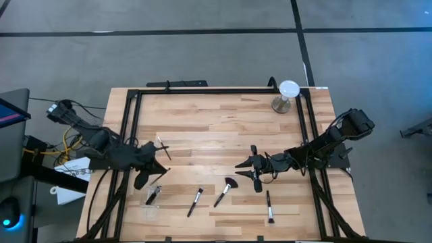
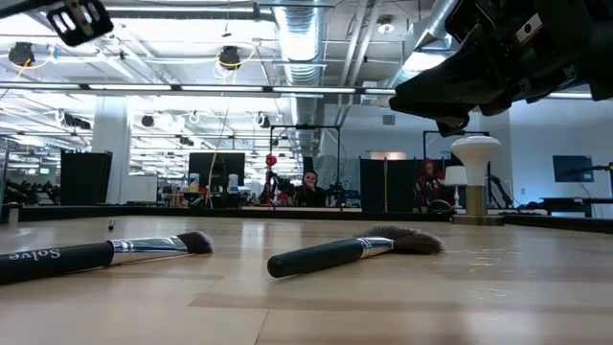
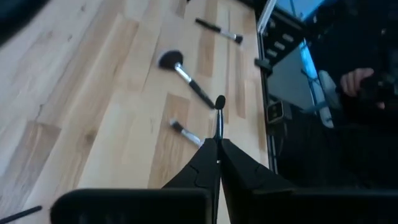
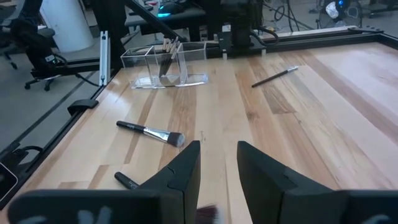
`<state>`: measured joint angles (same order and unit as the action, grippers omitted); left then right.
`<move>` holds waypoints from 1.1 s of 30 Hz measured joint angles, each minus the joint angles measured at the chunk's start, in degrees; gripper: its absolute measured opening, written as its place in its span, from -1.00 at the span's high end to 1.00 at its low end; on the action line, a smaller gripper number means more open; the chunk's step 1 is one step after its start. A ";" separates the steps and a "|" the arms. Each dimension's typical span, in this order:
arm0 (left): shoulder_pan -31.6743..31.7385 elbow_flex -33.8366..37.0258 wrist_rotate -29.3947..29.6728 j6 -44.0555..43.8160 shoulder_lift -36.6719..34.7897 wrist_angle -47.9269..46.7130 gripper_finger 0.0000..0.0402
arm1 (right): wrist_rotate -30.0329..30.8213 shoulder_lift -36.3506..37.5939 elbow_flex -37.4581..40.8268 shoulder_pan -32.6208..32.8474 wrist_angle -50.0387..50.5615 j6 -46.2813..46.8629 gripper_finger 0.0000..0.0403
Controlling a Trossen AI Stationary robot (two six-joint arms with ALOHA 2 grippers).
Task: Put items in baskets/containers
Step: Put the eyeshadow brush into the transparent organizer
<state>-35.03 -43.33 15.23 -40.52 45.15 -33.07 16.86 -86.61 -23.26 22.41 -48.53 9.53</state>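
Note:
My left gripper (image 1: 160, 164) hovers over the table's left side, shut on a slim dark makeup brush (image 3: 219, 118) that pokes out past its fingertips. The clear tray (image 4: 165, 65) stands near the front left corner with a few brushes leaning in it. Loose brushes lie flat on the wood: a silver-ferruled one (image 1: 195, 201), a fan-headed one (image 1: 226, 191), another (image 1: 269, 206) and a thin one (image 1: 163, 147). My right gripper (image 4: 217, 162) hangs open over the middle right, with nothing between its fingers. My left gripper pinches the brush's thin handle (image 3: 218, 146) between the very tips of its two fingers. The brush runs on along the fingers, its small round head (image 3: 219, 101) pointing away from them. It is lifted clear of the table, with the fingers slanting down toward the table's right.
A round white disc on a metal stand (image 1: 287, 94) stands at the far right corner. A black frame (image 1: 131, 121) borders the tabletop. In the low view two brushes (image 2: 105, 254) (image 2: 354, 251) lie close in front. Bare wood stretches across the far middle.

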 joint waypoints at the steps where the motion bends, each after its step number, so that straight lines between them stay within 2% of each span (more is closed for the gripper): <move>1: -1.87 0.00 2.43 -0.73 0.00 0.28 0.94 | 0.00 0.00 0.01 0.00 0.09 0.14 0.52; 7: -14.91 0.00 18.22 -6.74 0.43 1.04 0.97 | 0.00 0.00 0.01 0.00 0.13 0.16 0.52; 11: -22.52 1.25 25.50 -14.47 2.26 1.21 0.97 | 0.00 0.00 0.01 0.00 0.13 0.56 0.52; 17: -28.98 6.00 29.39 -24.44 6.21 1.10 0.97 | 0.00 0.00 0.01 0.00 0.11 0.58 0.52; 26: -34.56 8.71 37.48 -25.05 7.12 4.38 0.97 | 0.00 0.00 0.00 0.00 0.11 0.56 0.52; 33: -35.10 13.13 37.91 -26.02 7.21 10.75 0.97 | 0.00 0.00 0.00 0.00 0.11 0.56 0.52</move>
<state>-70.13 -30.20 53.14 -66.55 52.36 -22.32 16.86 -86.61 -23.26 22.41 -48.42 10.09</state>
